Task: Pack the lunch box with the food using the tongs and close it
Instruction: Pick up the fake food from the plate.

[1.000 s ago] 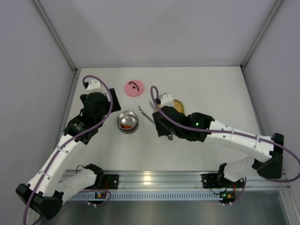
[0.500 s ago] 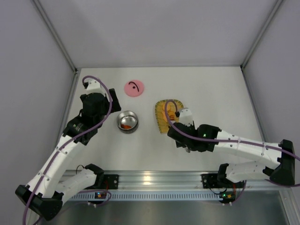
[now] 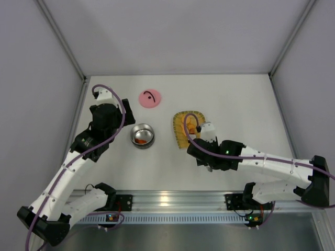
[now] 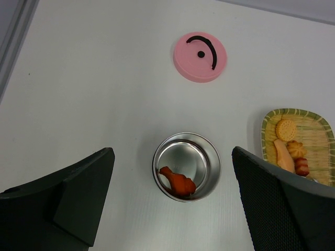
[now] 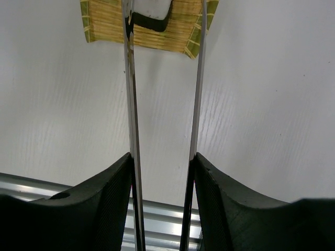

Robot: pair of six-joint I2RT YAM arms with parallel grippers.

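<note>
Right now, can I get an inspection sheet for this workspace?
Surface: white table, no spills seen.
Job's things: box open, one orange piece inside; lid flat beyond it; more food on the tray; tongs reach over the tray.
Clutter: nothing seen.
Grippers: left gripper open above the box; right gripper holding the tongs.
Cables: purple cables looped along both arms.
Surroundings: pale walls; metal rail at the near edge.

Tips of the tongs [image 5: 132,104] and most of the yellow tray [image 5: 104,21] beyond the top edge
</note>
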